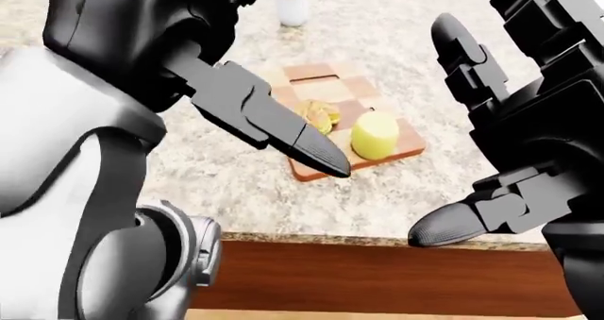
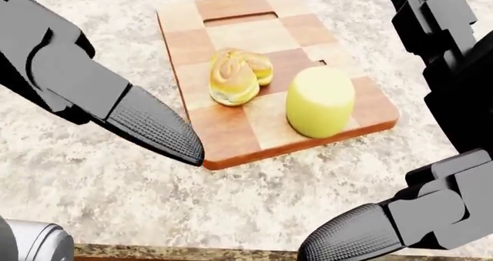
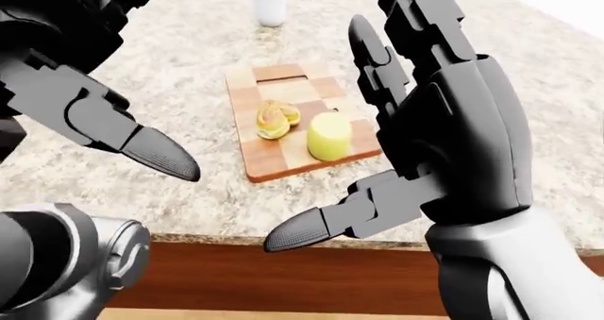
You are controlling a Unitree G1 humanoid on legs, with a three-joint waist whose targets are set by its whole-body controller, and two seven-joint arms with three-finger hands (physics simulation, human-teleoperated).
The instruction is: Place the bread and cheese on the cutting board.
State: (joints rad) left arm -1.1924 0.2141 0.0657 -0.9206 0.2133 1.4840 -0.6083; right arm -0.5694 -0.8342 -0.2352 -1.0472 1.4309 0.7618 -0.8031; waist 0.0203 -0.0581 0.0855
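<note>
A checkered wooden cutting board (image 2: 231, 131) lies on the speckled counter. On it rest a golden bread roll (image 2: 237, 76) and, to its right, a pale yellow cheese cylinder (image 2: 319, 101). My left hand (image 2: 115, 105) is raised close to the cameras at the left, fingers spread, holding nothing and apart from the bread. At the right my right hand (image 3: 425, 136) is also lifted near the cameras, open and empty, well short of the board.
A white pot with a plant (image 3: 270, 6) stands on the counter above the board in the eye views. The counter's edge (image 1: 377, 241) and a brown cabinet face run below it.
</note>
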